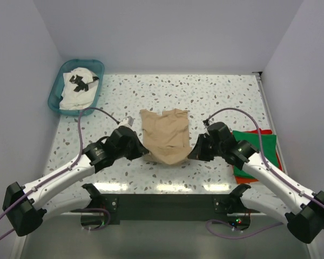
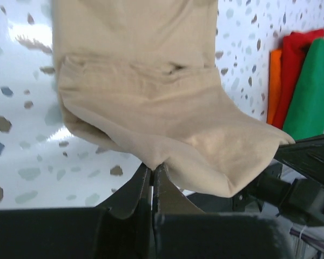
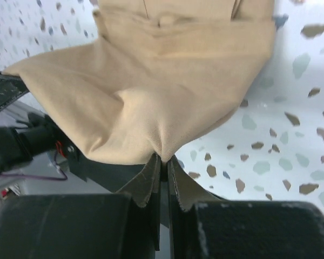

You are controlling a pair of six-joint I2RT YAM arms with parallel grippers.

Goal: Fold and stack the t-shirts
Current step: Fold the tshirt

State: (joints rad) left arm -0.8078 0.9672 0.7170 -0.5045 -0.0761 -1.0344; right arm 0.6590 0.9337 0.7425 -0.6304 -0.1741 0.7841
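A tan t-shirt (image 1: pixel 164 135) lies on the table's middle, its near hem lifted and sagging between the two grippers. My left gripper (image 1: pixel 143 150) is shut on the shirt's near left corner; in the left wrist view the cloth (image 2: pixel 151 102) bunches at the shut tips (image 2: pixel 152 168). My right gripper (image 1: pixel 193 151) is shut on the near right corner, and the cloth (image 3: pixel 156 86) is pinched at its tips (image 3: pixel 163 160). A folded green t-shirt (image 1: pixel 256 148) lies on a red-orange one (image 1: pixel 278 159) at the right. A white t-shirt with black print (image 1: pixel 78 86) sits in the basket.
A teal plastic basket (image 1: pixel 59 89) stands at the far left corner. The speckled table (image 1: pixel 216 97) ends at white walls at the back and sides. The green and red-orange stack also shows in the left wrist view (image 2: pixel 308 86).
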